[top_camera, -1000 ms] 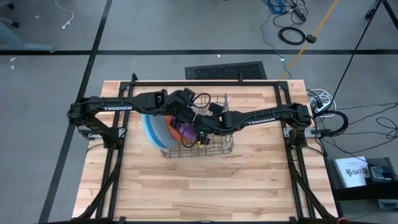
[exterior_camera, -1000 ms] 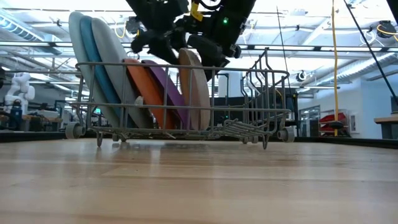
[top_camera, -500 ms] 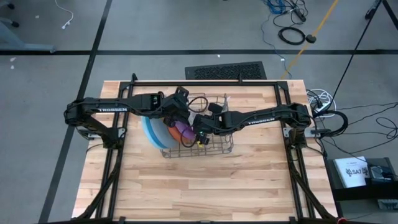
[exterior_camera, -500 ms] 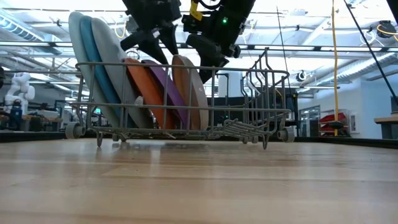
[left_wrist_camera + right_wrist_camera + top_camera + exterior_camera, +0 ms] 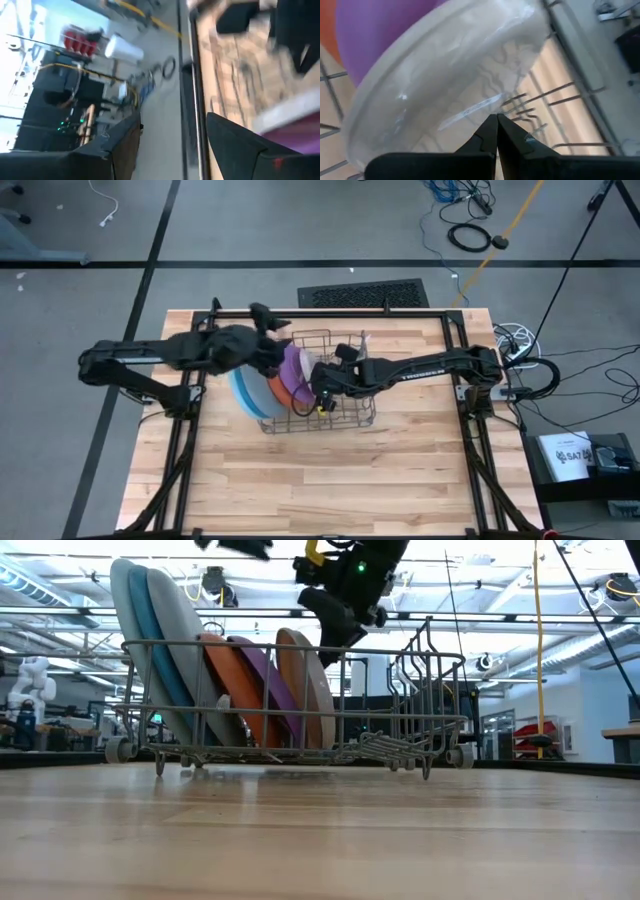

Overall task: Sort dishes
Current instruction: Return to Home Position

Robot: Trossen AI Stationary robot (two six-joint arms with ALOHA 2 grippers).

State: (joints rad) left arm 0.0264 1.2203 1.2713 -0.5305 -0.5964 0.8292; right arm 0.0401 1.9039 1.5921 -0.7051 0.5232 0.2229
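Observation:
The wire dish rack (image 5: 400, 725) stands at mid table (image 5: 330, 480). Several plates stand on edge in it, leaning toward the table's left: pale blue (image 5: 120, 600), blue (image 5: 146, 615), grey (image 5: 185, 635), orange (image 5: 225, 680), purple (image 5: 262, 680) and pale grey (image 5: 305, 680). My right gripper (image 5: 328, 640) is shut, its tips at the pale grey plate's upper rim on the side toward the table's right. My left gripper (image 5: 265, 315) hangs open, high above the rack's far left part, with nothing between its fingers (image 5: 240, 145). My right gripper's shut fingertips (image 5: 496, 120) slant down from the table's right onto the pale grey plate's face near its top rim (image 5: 470, 85). Whether they touch it I cannot tell. The plate stands on edge in the rack.
The rack's taller wire end (image 5: 430, 650) rises at its right, beyond the plates. Black frame rails (image 5: 330, 312) run along the table's far edge and sides. Wooden tabletop (image 5: 320, 830) stretches between the rack and the near edge.
My left gripper, open throughout, has risen from the pale grey plate's top and drawn back toward the table's left and far edge. The pale grey plate has tipped a little toward the purple plate and now leans more to the left.

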